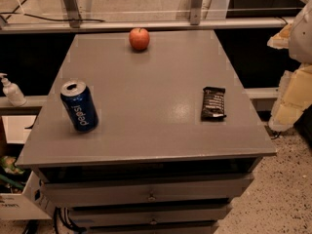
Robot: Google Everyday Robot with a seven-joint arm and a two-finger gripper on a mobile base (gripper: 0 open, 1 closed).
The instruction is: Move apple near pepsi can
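Observation:
The apple (139, 38) is small, round and red-orange, and sits near the far edge of the grey cabinet top (151, 106), a little left of centre. The pepsi can (79, 106) is dark blue with white lettering and a silver top. It stands upright near the front left of the top, well apart from the apple. My gripper (288, 104) shows as a pale cream and white shape at the right edge of the view, beyond the cabinet's right side, far from both things and holding nothing that I can see.
A flat black snack bar wrapper (214, 103) lies on the right part of the top. The cabinet has drawers (151, 191) below its front edge. A white pump bottle (11, 90) stands on a ledge at the left. A rail (146, 24) runs behind the top.

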